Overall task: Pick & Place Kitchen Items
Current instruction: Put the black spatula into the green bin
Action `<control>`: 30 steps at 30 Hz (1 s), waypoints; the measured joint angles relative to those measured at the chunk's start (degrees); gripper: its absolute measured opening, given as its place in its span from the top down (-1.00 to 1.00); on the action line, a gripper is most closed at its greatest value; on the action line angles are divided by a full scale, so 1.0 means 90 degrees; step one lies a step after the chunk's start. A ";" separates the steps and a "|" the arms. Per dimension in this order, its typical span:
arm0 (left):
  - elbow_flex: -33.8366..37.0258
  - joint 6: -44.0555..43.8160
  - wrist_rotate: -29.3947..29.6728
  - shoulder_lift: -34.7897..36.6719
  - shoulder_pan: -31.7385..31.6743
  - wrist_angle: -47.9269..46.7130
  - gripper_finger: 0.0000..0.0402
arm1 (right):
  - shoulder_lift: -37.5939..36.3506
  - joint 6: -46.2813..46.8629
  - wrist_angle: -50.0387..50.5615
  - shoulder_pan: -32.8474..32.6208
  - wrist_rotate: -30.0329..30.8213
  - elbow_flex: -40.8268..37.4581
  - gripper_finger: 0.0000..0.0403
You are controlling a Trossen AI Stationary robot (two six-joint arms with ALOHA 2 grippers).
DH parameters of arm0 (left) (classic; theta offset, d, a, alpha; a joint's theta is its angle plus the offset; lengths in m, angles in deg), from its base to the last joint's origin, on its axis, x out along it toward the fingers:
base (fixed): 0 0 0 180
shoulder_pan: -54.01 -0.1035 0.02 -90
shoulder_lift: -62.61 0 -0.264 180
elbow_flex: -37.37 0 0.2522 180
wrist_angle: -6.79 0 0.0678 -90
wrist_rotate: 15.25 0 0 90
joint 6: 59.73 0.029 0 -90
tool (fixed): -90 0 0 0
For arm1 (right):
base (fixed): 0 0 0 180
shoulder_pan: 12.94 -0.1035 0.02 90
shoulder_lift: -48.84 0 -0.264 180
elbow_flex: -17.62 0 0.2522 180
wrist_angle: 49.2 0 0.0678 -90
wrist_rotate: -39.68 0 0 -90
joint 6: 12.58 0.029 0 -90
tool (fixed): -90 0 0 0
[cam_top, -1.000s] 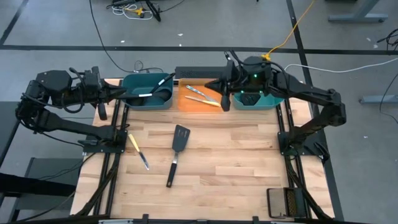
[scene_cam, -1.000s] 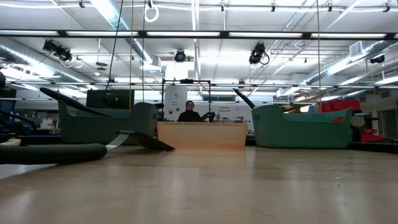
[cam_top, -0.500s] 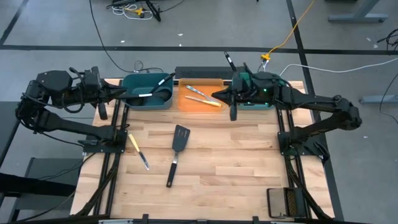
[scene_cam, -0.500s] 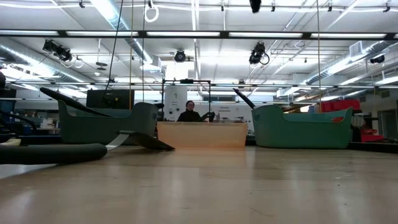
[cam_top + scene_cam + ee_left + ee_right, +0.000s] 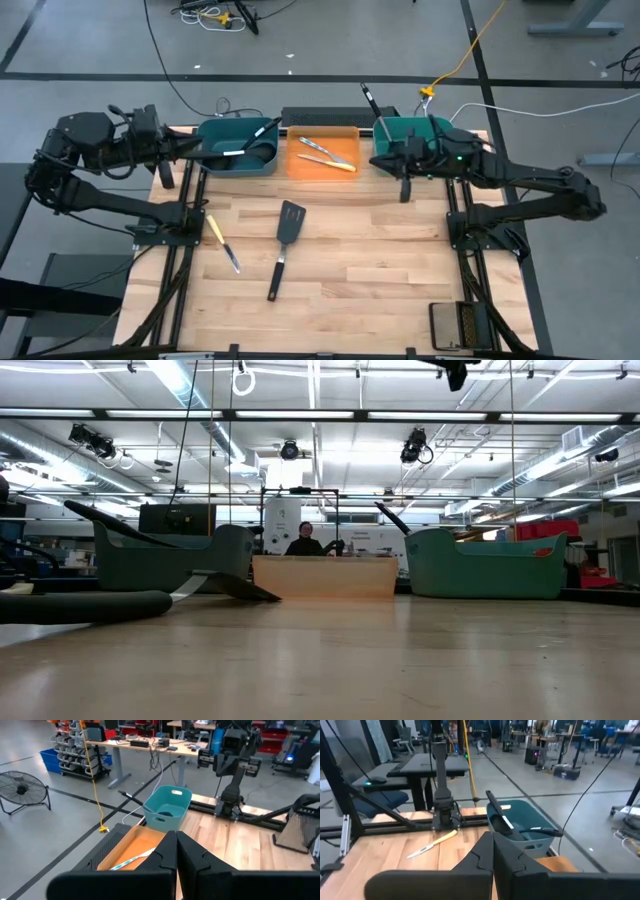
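A black slotted spatula [image 5: 284, 243] and a yellow-handled knife [image 5: 222, 243] lie flat on the wooden table. Two knives [image 5: 326, 153] lie in the orange bin [image 5: 300, 166]. The left teal bin [image 5: 215, 163] holds black ladles [image 5: 255, 152]. A black handle [image 5: 369, 98] sticks up out of the right teal bin [image 5: 400, 128]. My left gripper [image 5: 198, 150] hangs shut and empty at the left bin's left rim. My right gripper [image 5: 380, 154] is shut and empty, raised beside the right bin's near left corner, pointing left.
Black arm frames stand on the table's left [image 5: 180, 225] and right [image 5: 465, 225] sides. A black mesh holder [image 5: 455, 325] sits at the near right corner. The wood between spatula and right frame is bare [image 5: 380, 260]. A person [image 5: 303, 540] sits far behind the table.
My right gripper has drawn back from above the orange bin toward the table's right edge and has sunk lower, staying shut and empty. The utensils and bins have not moved.
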 joint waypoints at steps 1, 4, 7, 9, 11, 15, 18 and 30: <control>0.0000 -0.0017 0.0000 -0.0022 0.0000 0.0057 0.99 | -0.0062 -0.0085 0.0032 0.0001 0.0000 -0.0007 1.00; 0.0002 -0.0024 0.0001 -0.0105 0.0000 0.0097 0.99 | -0.0211 -0.0336 0.0029 0.0000 -0.0055 -0.0007 1.00; 0.0002 -0.0031 0.0002 -0.0262 0.0000 0.0111 0.99 | -0.0306 -0.0433 0.0040 0.0000 -0.0072 -0.0005 1.00; 0.0002 -0.0075 0.0005 -0.0401 0.0000 0.0117 0.99 | -0.0321 -0.0437 0.0029 0.0000 -0.0172 -0.0005 1.00; 0.0002 -0.0234 0.0107 -0.0549 0.0000 0.0108 0.99 | -0.0341 -0.0439 0.0035 0.0000 -0.0309 -0.0005 1.00; 0.0002 -0.0401 0.0194 -0.0874 0.0000 0.0116 0.99 | -0.0340 -0.0482 0.0017 0.0000 -0.0452 -0.0005 0.98; 0.0002 -0.0507 0.0104 -0.1185 0.0000 0.0114 0.99 | -0.0343 -0.0484 0.0014 0.0000 -0.0454 -0.0005 0.98; 0.0002 -0.0573 -0.0528 -0.2257 0.0000 0.0133 0.99 | -0.0340 -0.0484 0.0038 0.0000 -0.1069 -0.0005 0.98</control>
